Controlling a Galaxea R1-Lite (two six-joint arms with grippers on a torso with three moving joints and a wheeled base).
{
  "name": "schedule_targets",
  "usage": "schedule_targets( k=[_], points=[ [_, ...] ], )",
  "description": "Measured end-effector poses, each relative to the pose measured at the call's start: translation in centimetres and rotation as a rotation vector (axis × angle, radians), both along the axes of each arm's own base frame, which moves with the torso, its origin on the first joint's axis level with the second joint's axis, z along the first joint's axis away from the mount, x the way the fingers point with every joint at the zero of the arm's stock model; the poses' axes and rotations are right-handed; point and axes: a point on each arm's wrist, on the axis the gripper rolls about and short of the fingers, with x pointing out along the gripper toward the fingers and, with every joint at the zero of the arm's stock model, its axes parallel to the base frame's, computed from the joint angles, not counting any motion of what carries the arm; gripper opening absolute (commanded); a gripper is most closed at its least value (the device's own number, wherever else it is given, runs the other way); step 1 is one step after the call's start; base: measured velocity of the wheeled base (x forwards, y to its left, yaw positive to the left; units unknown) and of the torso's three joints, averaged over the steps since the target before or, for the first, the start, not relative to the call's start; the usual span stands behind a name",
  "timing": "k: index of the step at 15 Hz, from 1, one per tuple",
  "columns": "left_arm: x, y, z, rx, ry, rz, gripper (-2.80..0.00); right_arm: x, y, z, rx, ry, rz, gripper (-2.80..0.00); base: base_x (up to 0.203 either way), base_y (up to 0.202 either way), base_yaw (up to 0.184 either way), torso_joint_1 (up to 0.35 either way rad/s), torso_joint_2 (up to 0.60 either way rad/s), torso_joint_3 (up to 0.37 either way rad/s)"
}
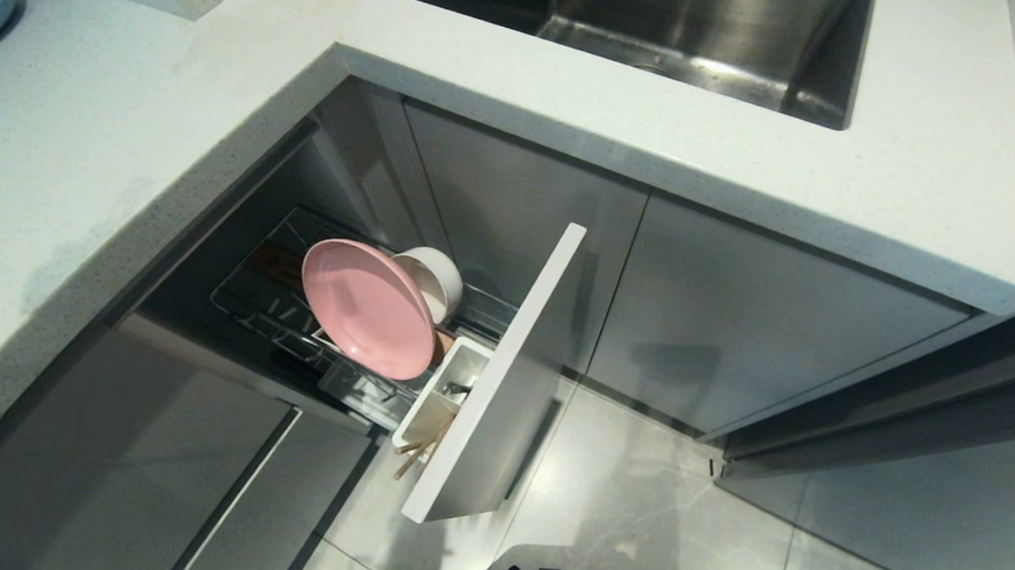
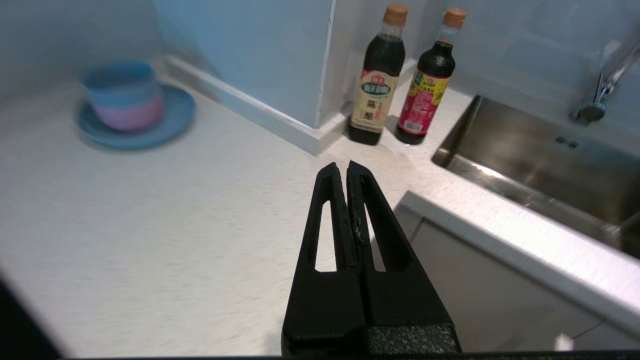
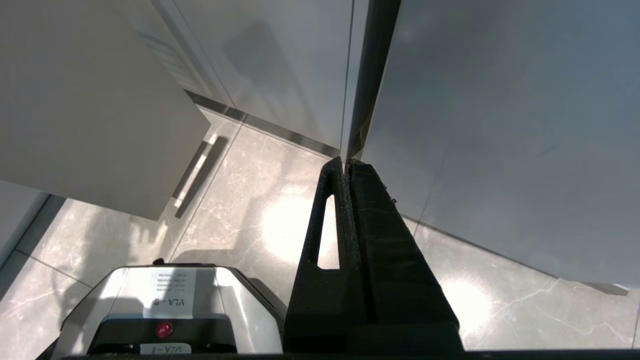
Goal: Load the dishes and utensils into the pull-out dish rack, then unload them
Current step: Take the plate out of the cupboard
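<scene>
Both claws pressed together and empty; dish rack pulled out and loaded.

The left claw (image 2: 347, 167) hovers above the white surface (image 2: 150, 210), touching nothing; the right claw (image 3: 345, 164) hangs over the floor (image 3: 240, 215). In the pull-out dish rack (image 1: 297, 330), the pink plate (image 1: 367, 309) stands on edge against the cream bowl (image 1: 432, 279); chopsticks (image 1: 416, 456) poke from the white utensil cup (image 1: 441, 394).

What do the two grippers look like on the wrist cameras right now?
They nearly match: the left gripper and right gripper are matte black, with two long tapering fingers, each cut by a narrow slot except the right gripper's solid right finger, on a speckled dark base. No cables or markings show.
</scene>
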Motion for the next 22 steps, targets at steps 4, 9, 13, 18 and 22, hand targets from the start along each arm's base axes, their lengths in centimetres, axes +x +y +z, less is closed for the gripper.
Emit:
schedule_targets(
  k=[4, 9, 13, 18, 22],
  points=[
    [6.3, -1.0, 1.4, -0.232, 0.179, -0.291, -2.80, 0.0, 0.0, 0.0, 0.000, 0.000, 0.001, -2.80, 0.000, 0.000, 0.000, 0.000, 0.00, 0.000],
    [9.3, -4.6, -2.0, -0.415, 0.586, -0.596, -2.80, 0.0, 0.0, 0.0, 0.000, 0.000, 0.000, -2.80, 0.000, 0.000, 0.000, 0.000, 0.00, 0.000],
    [10.1, -6.0, -6.3, -0.461, 0.882, -0.562, -2.80, 0.0, 0.0, 0.0, 0.000, 0.000, 0.000, -2.80, 0.000, 0.000, 0.000, 0.000, 0.00, 0.000],
    [12.5, -8.5, -9.9, -0.464, 1.063, -0.462, 0.00, 0.0, 0.0, 0.0, 0.000, 0.000, 0.000, -2.80, 0.000, 0.000, 0.000, 0.000, 0.00, 0.000],
    [14.9, -10.6, -11.6, -0.449, 1.082, -0.392, 0.00, 0.0, 0.0, 0.0, 0.000, 0.000, 0.000, -2.80, 0.000, 0.000, 0.000, 0.000, 0.00, 0.000]
  ],
)
